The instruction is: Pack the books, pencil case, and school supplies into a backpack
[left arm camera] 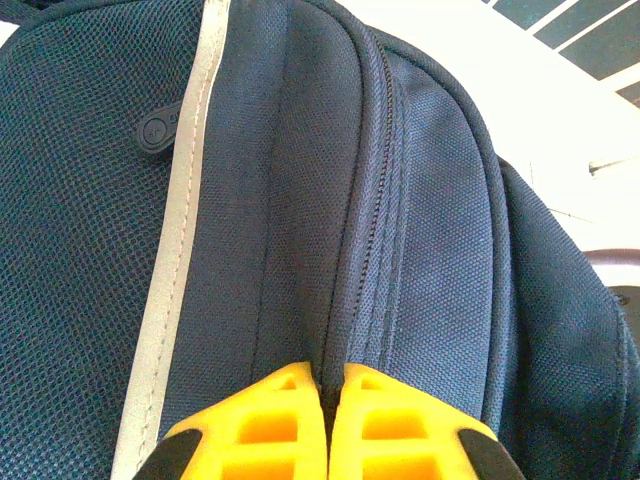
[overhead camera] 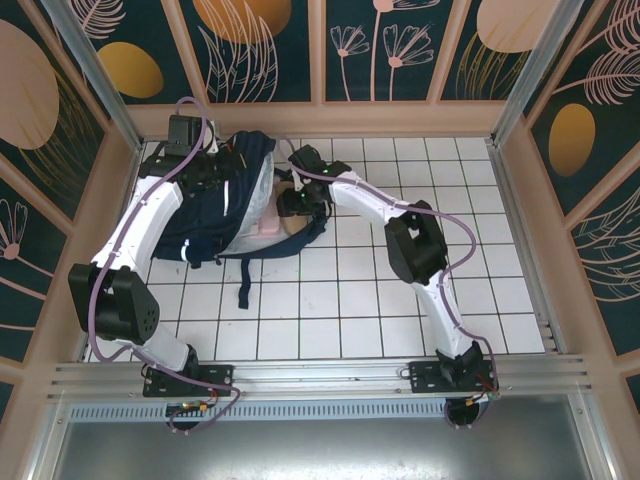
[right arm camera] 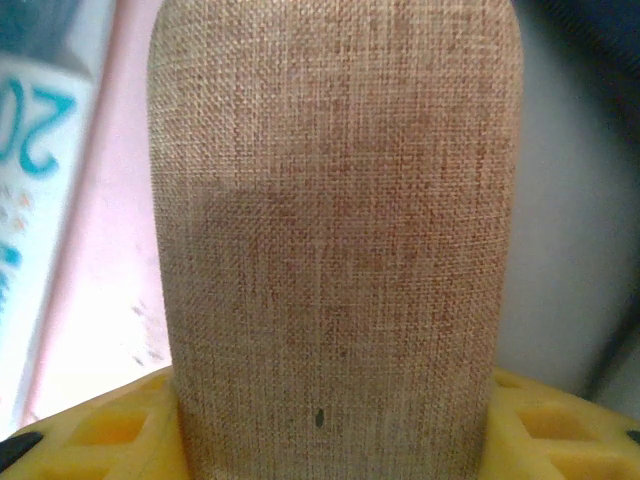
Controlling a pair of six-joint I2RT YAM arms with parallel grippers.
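Left tool (left arm camera: 328, 405) pressed together, pinching backpack (left arm camera: 430, 250) fabric at the zipper seam. Right tool (right arm camera: 330, 435) part-spread, clamping tan woven pencil case (right arm camera: 335, 200) at backpack mouth, far-left on surface (overhead camera: 400, 300).

The backpack (overhead camera: 215, 210) lies far left on the table (overhead camera: 400, 300), pencil case (right arm camera: 335, 250) at its opening beside a packet (right arm camera: 30, 200).

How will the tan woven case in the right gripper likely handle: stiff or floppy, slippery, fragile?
The tan woven case shows a straight, unsagging outline in the right gripper, so it is probably fairly stiff or well stuffed. Its coarse weave should resist slipping. Being cloth, it likely is not fragile.
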